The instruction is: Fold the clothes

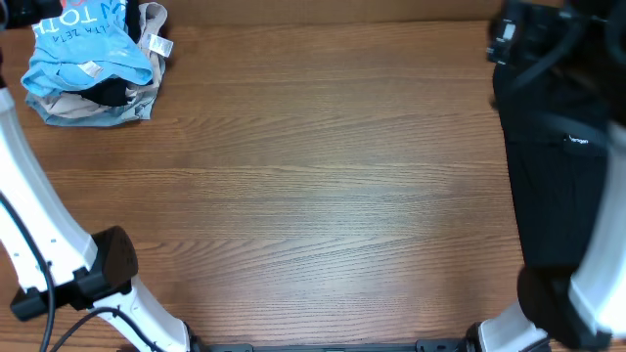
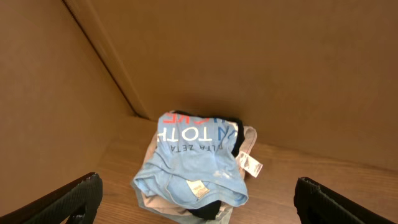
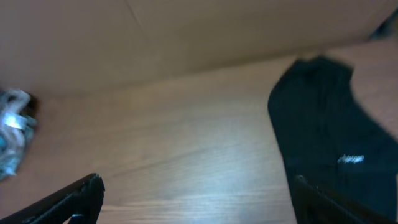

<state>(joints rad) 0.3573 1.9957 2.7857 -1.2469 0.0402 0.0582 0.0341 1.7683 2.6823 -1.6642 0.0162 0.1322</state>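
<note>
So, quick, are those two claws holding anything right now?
Left gripper: open, holding nothing; the light blue T-shirt lies ahead of it, untouched.
Right gripper: open, holding nothing.

One blue T-shirt (image 1: pixel 83 49), one black garment (image 1: pixel 553 166), perhaps two bundled garments (image 1: pixel 86 111).

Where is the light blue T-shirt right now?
Overhead, the light blue T-shirt lies bunched in the far left corner of the table, atop the bundled black and beige garments, ahead of the left gripper.
</note>
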